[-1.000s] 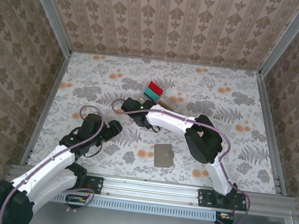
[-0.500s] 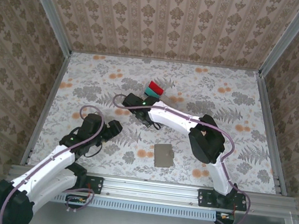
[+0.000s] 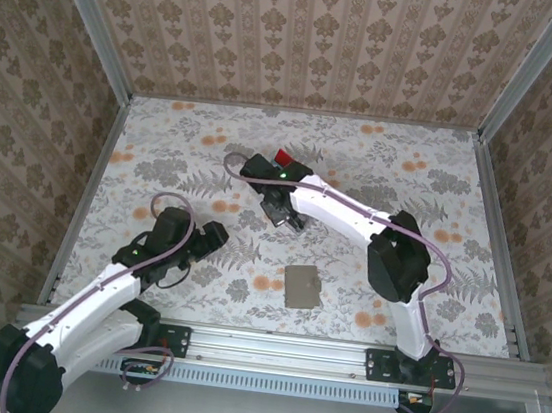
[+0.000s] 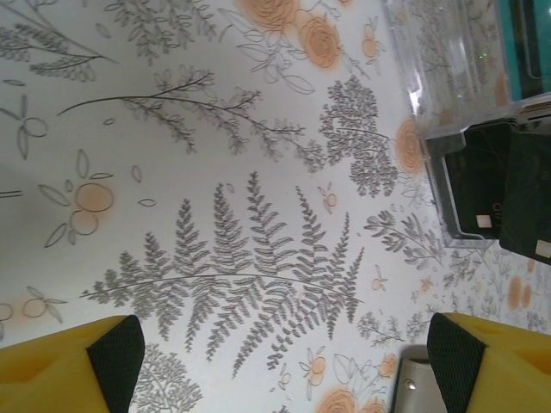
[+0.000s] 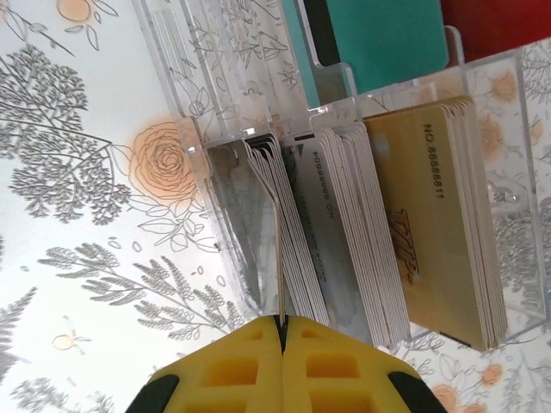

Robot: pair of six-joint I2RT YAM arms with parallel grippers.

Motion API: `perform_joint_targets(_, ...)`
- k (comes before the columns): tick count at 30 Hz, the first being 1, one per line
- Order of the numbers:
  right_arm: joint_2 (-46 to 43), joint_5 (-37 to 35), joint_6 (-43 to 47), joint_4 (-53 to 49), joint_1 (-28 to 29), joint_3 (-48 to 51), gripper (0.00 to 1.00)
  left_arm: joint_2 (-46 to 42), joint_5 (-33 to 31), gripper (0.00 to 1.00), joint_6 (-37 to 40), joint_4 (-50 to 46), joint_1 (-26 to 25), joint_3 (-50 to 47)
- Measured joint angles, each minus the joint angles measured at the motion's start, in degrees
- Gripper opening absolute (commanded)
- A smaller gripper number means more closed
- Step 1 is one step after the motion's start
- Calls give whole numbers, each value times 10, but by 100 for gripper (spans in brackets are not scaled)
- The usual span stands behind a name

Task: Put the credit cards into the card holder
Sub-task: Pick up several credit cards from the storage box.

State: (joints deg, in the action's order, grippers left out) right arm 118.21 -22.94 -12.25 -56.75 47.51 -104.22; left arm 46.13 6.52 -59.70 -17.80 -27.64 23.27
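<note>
Right arm [image 3: 345, 215] stretches across to the clear plastic slotted rack [image 5: 198, 52]. The right gripper [image 5: 281, 331] is pressed together, apparently nipping one thin pale plastic card [image 5: 277, 258] edge-on. The left gripper [image 4: 284, 361] hangs spread over the floral-printed tabletop [image 4: 215, 172]. The flat grey-brown folding card holder [image 3: 301, 285] lies apart near the front, damask-papered walls [image 3: 307, 39] all round.

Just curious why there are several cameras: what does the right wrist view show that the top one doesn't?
Right wrist: the right gripper shut on one thin card by its edge in the clear rack, and printed numbers on the tan cards. Top: the grey-brown card holder lying flat, apart from the rack. Both: the red card and the floral table.
</note>
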Motion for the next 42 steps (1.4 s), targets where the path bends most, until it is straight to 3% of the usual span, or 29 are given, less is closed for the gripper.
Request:
perform_joint_targets(8, -132, 163, -90, 47, -56, 72, 0, 43, 49, 84, 23, 35, 0, 42)
perform_joint_targets(16, -312, 362, -277, 239, -150, 313, 0, 158, 155, 84, 30, 137, -14, 120)
perform_joint_targets(22, -377, 458, -409, 367, -190, 442, 0, 261, 217, 83, 28, 213, -54, 197)
perform_joint_targets(29, -415, 526, -498, 460, -219, 489, 0, 348, 267, 79, -7, 281, -61, 231)
perform_joint_targets(34, -416, 561, -527, 498, -228, 492, 0, 360, 296, 68, -37, 316, -61, 234)
perform_joint_targets(42, -413, 593, -555, 533, -229, 499, 0, 370, 331, 40, -86, 379, -61, 244)
